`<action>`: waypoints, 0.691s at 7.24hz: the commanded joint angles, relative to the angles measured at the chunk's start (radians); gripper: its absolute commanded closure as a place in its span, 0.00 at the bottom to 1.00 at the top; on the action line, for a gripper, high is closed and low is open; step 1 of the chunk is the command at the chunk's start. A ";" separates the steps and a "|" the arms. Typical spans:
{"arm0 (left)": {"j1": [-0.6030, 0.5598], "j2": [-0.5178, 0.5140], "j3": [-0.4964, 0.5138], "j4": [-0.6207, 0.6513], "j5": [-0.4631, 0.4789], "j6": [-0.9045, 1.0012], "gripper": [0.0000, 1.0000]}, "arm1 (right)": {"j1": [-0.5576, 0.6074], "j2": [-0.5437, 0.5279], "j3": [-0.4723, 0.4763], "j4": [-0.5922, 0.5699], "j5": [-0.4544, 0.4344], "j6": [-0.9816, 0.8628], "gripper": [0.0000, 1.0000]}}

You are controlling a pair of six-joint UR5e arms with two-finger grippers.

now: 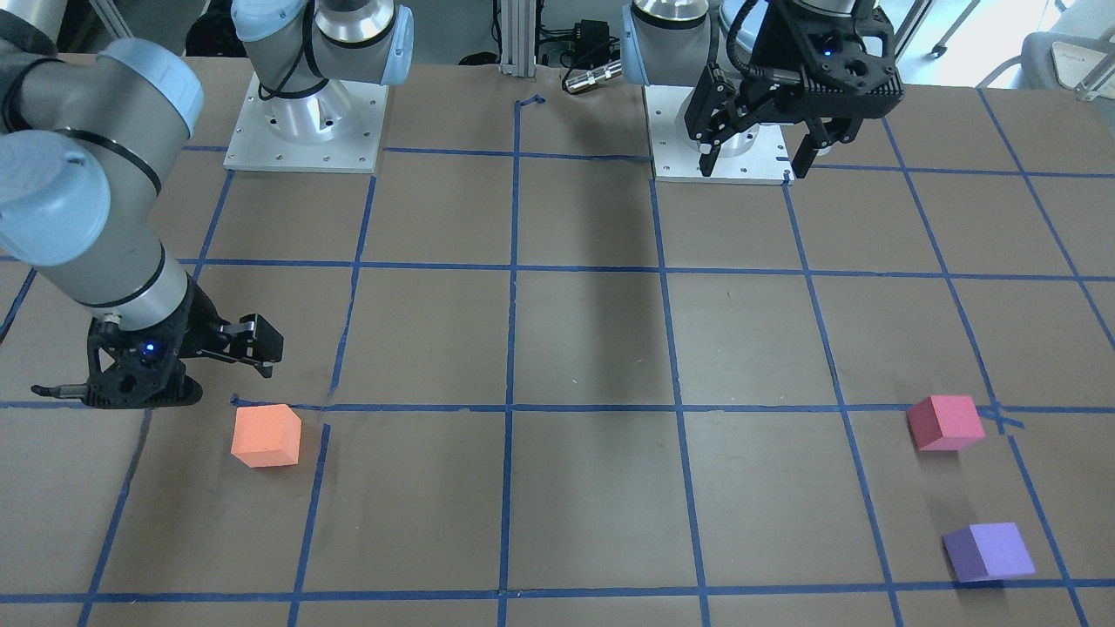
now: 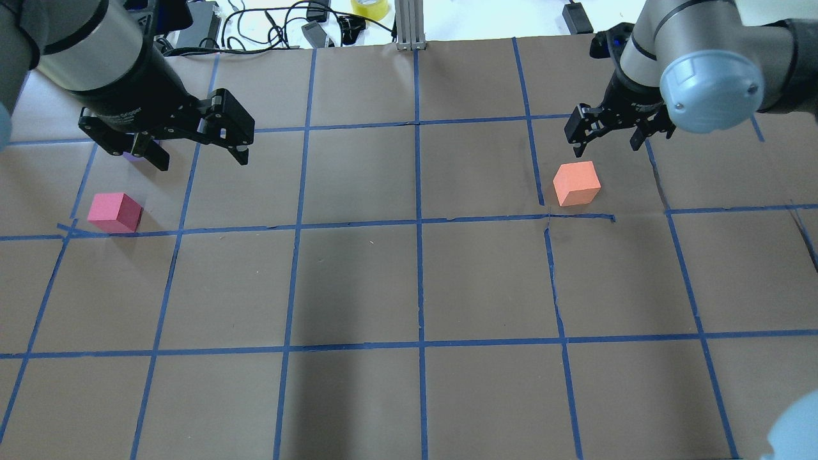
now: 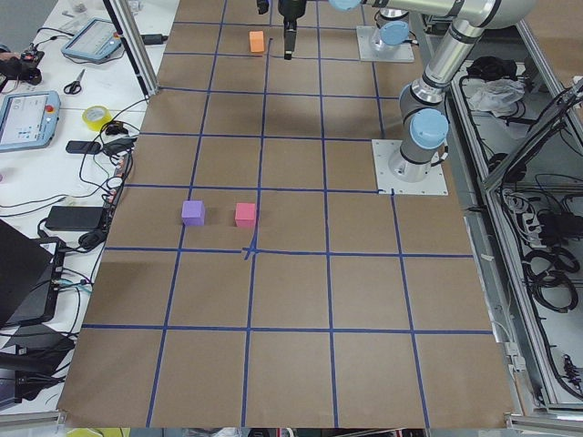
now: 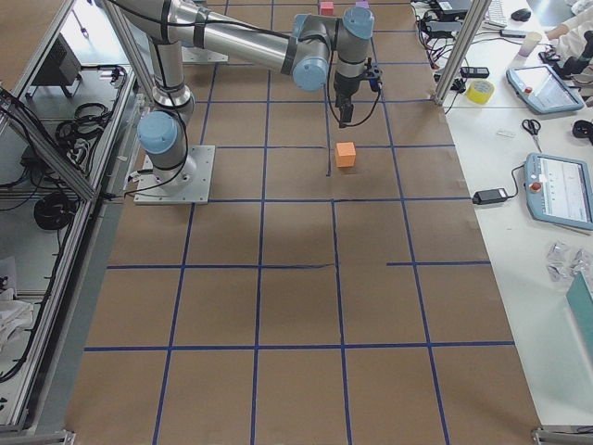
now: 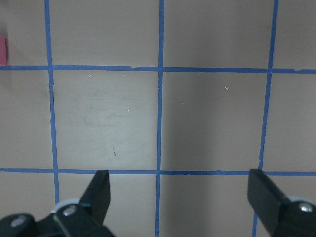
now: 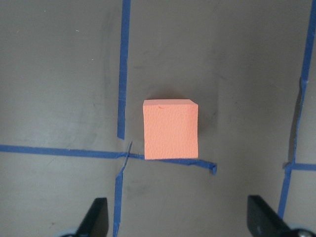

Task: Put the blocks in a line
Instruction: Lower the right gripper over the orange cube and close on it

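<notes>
Brown paper marked off by a blue tape grid (image 2: 418, 255) covers the table (image 2: 486, 281), where three small matte cubes lie scattered rather than in a row. The pinkish-red foam cube (image 2: 115, 213) and the purple foam cube (image 1: 989, 551) sit near each other at the robot's left end. The orange foam cube (image 2: 576, 183) rests well apart at the right end, on a torn tape line. The right gripper (image 2: 607, 148) is moving well above and to one side of the orange cube without touching it, fingers spread wide and empty, probably so they can drop around its sides. The left gripper (image 2: 200, 158) is raised over bare squares, likewise spread and empty, likely waiting clear of its two cubes.
</notes>
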 commanded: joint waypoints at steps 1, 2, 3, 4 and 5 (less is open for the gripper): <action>0.000 0.000 0.000 0.002 0.000 0.000 0.00 | 0.000 0.088 0.014 -0.102 0.002 -0.057 0.00; 0.000 0.000 0.000 0.002 0.000 0.000 0.00 | 0.000 0.108 0.014 -0.103 0.002 -0.071 0.00; 0.000 0.000 0.000 0.002 0.000 0.000 0.00 | 0.000 0.119 0.014 -0.104 0.004 -0.069 0.00; 0.000 0.000 0.000 0.002 0.000 0.000 0.00 | 0.000 0.137 0.014 -0.106 0.002 -0.075 0.00; 0.000 0.000 0.000 0.002 0.000 0.000 0.00 | 0.000 0.160 0.012 -0.110 -0.004 -0.086 0.00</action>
